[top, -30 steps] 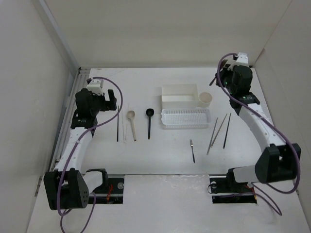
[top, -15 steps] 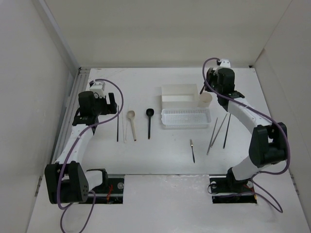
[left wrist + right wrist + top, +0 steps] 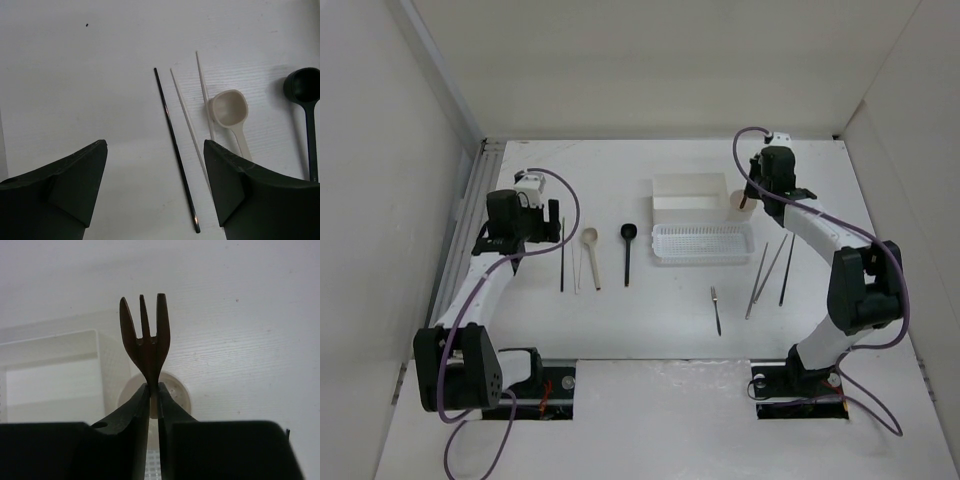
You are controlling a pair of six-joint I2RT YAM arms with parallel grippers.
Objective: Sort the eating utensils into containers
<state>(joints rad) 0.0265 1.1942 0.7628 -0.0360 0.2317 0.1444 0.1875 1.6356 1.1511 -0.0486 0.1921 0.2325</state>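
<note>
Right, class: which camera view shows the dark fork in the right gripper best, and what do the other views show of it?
The right wrist view: the dark fork stands large, three tines clear, pinched in the right gripper. The top external view shows it too small to make out; the left wrist view misses it.

A dark three-tined fork [image 3: 145, 335] is pinched by its handle in the right claw [image 3: 154, 386], over the round beige cup [image 3: 172, 390]. The black spoon [image 3: 627, 250], beige spoon [image 3: 591, 255] and slim sticks [image 3: 562, 255] lie parallel on the worktop [image 3: 650, 320].
</note>
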